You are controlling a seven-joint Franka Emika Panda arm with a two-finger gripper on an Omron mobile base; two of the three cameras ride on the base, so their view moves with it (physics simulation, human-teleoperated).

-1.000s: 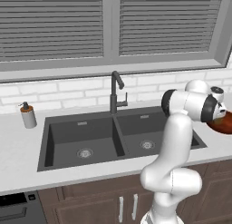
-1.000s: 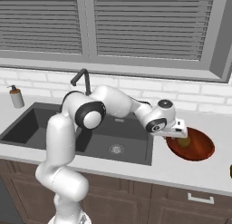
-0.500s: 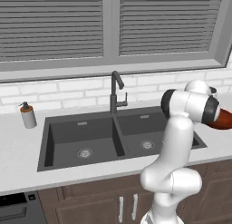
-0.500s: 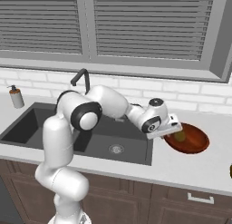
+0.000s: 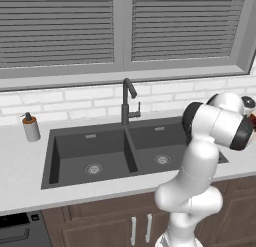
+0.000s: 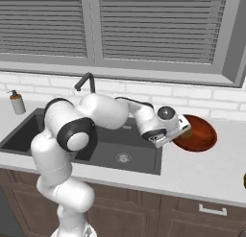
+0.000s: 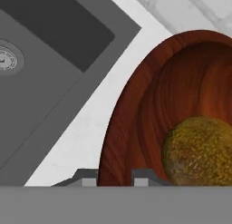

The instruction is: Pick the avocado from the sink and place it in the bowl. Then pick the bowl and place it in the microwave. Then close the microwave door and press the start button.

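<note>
Dull olive-brown avocado lies in glossy reddish-brown wooden bowl; jaws clamp bowl's near rim. Microwave, door, start btn left.

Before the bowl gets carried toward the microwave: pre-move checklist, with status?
1. Avocado inside the bowl: ok, it rests on the bowl's inner surface.
2. Sink emptied of fruit: ok, both basins show only drains.
3. Gripper on the bowl rim: ok, one fingertip sits on each side of the rim edge.
4. Grip firm enough to carry: cannot tell.
5. Bowl lifted off the counter, right of the sink: ok.
6. Microwave door open, path free: cannot tell.
</note>
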